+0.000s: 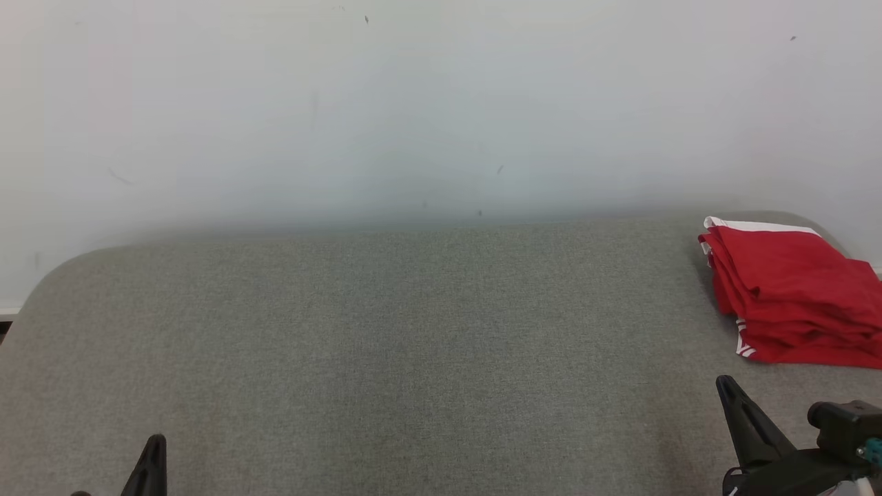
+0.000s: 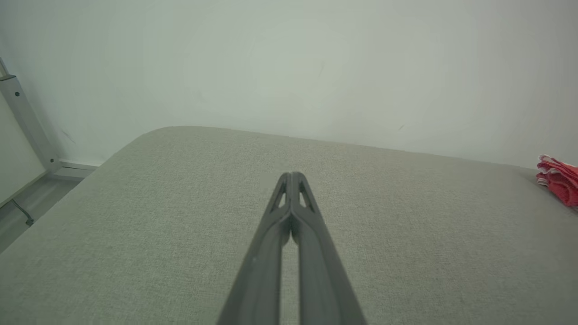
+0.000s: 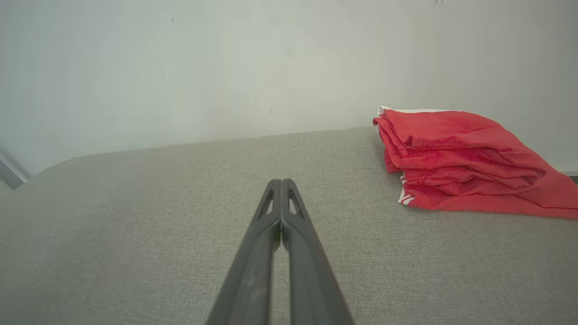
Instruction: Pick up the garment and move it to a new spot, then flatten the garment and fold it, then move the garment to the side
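Garment (image 1: 792, 296) lies folded at the bench (image 1: 413, 344) far right corner; my left tool (image 2: 292, 175) and right tool (image 3: 281, 182) are together, empty; task looks done.

The grey fabric surface (image 1: 386, 331) lies open across its left and middle, with wide room for a gripper to pass. The folded red garment (image 1: 792, 296) fills the far right corner (its stack stands above the fabric), and the white wall (image 1: 413, 103) closes the far edge. A metal post (image 2: 27, 122) stands off the left end
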Motion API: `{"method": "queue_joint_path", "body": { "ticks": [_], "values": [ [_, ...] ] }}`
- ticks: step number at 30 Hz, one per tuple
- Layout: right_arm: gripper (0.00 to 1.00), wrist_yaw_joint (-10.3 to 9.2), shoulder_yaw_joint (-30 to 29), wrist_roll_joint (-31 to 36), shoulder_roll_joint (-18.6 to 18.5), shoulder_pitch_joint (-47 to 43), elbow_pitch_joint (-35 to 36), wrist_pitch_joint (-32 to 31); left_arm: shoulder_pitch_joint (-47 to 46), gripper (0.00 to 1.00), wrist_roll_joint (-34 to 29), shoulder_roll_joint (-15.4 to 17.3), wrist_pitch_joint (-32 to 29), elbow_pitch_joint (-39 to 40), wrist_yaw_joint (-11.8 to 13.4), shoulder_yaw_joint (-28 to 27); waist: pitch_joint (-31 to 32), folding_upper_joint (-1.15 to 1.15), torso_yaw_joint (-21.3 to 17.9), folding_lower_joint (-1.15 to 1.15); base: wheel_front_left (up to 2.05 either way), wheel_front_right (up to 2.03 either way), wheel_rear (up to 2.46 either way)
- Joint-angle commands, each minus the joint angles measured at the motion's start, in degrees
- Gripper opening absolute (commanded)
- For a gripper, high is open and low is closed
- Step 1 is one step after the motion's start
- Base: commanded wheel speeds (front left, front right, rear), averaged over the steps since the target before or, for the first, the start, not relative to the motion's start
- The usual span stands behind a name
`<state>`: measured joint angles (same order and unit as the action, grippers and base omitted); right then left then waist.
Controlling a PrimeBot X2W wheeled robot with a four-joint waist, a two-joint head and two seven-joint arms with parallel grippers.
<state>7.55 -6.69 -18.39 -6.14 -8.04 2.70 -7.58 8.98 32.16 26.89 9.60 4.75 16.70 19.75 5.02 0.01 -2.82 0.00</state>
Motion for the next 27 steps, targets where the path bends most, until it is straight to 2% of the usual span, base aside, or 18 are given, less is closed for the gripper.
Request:
{"method": "queue_joint_path", "body": {
  "ticks": [1,27],
  "values": [
    [0.0,0.0,-0.6,-2.9,-0.2,1.2,0.7,0.0,-0.9,0.0,2.4,0.2,-0.4,0.6,-0.6,-1.4,-0.1,-0.01,0.0,0.0,0.0,0.0,0.0],
    [0.0,-0.03,-1.7,-26.3,0.7,1.3,-0.5,-0.1,-3.4,0.0,21.2,-7.1,-4.2,-1.9,-6.9,-7.0,-1.1,-0.01,0.6,0.0,0.0,0.0,0.0]
  ]
}}
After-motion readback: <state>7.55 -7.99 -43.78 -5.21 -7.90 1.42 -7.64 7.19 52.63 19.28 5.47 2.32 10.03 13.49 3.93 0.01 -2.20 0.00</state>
